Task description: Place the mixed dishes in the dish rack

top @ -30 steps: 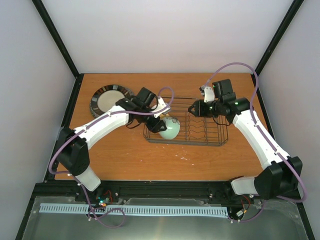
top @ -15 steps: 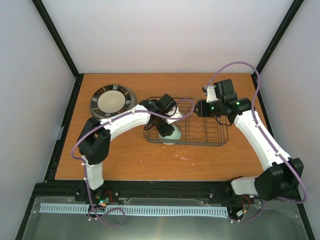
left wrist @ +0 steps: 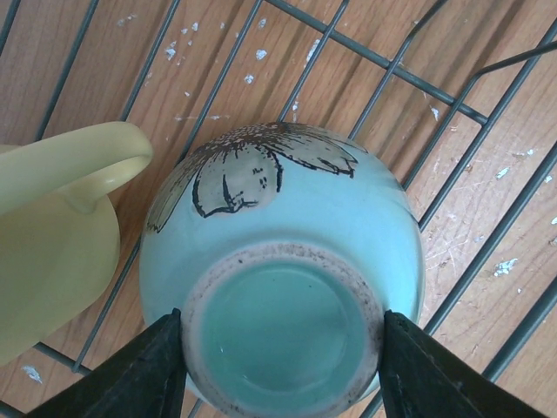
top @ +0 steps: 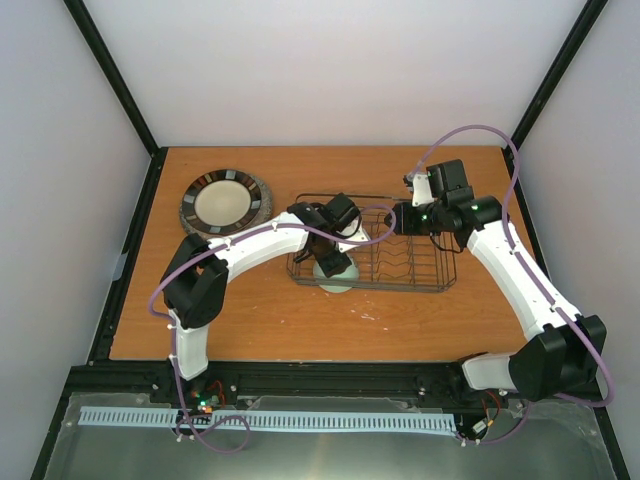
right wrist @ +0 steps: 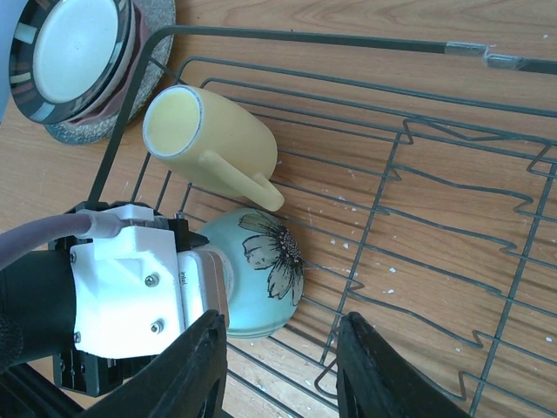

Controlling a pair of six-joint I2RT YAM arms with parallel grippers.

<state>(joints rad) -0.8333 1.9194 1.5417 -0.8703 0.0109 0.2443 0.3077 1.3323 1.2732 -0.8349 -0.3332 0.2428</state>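
Note:
The black wire dish rack sits mid-table. My left gripper is shut on the foot ring of the pale mint-green bowl, which is bottom-up over the rack's left end. The bowl also shows in the top view and the right wrist view. The yellow mug stands upside down in the rack, right beside the bowl. The three plates are stacked on the table left of the rack, cream striped-rim plate on top. My right gripper is open and empty above the rack.
The plate stack also shows in the right wrist view, just outside the rack's far left corner. The rack's upright prongs fill its right half. The left wrist housing sits close to my right fingers.
My left arm moved down, lowering the bowl into the rack's left end. My right arm barely moved.

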